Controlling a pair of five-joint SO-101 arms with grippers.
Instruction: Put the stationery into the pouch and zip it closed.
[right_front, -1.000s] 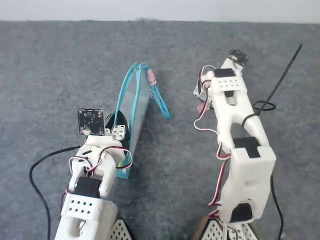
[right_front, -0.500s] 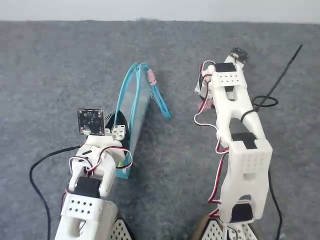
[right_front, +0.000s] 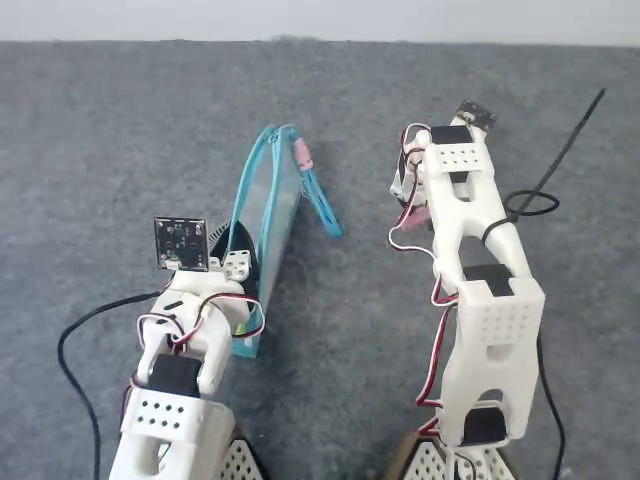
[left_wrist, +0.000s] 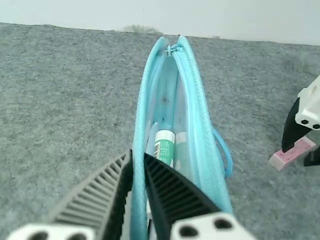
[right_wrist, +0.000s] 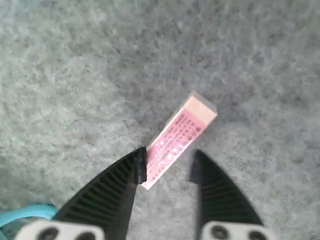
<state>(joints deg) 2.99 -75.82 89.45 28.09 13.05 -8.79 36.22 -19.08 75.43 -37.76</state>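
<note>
Two arms are sitting side by side on a grey felt-like table top (right_front: 100, 130). At the pouch's near end, the left gripper (left_wrist: 138, 162) is pinching one rim of the turquoise see-through pouch (left_wrist: 192, 100), fingers pressed together on the fabric. The pouch is standing on edge with its zip gaping, and a white-and-green tube (left_wrist: 164, 145) is lying inside. The right gripper (right_wrist: 168, 162) is hanging low, fingers spread, straddling one end of the pink eraser (right_wrist: 182, 132), which is lying on the table apart from the pouch.
</note>
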